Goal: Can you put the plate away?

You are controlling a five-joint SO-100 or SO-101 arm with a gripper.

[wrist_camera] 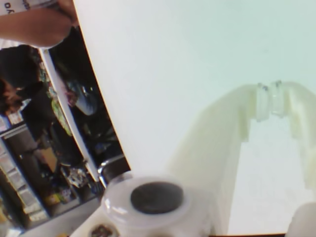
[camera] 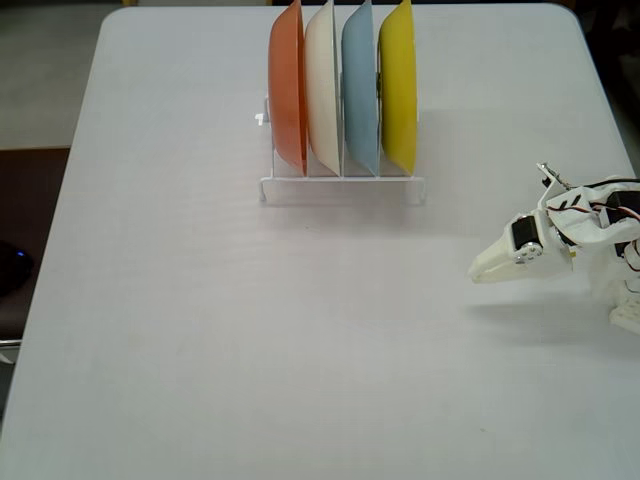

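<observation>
The yellow plate (camera: 398,85) stands on edge in the rightmost slot of the white wire rack (camera: 340,188) at the back of the table in the fixed view. My gripper (camera: 480,270) hangs low over the table's right side, well in front of and to the right of the rack, pointing left. Its fingers are shut with nothing between them. In the wrist view the gripper (wrist_camera: 269,101) shows its two pads pressed together over bare white tabletop; the plate is out of that view.
An orange plate (camera: 288,85), a white plate (camera: 322,85) and a light blue plate (camera: 360,90) fill the rack's other slots. The table's edge (wrist_camera: 98,113) and a cluttered room with a person show at the left of the wrist view.
</observation>
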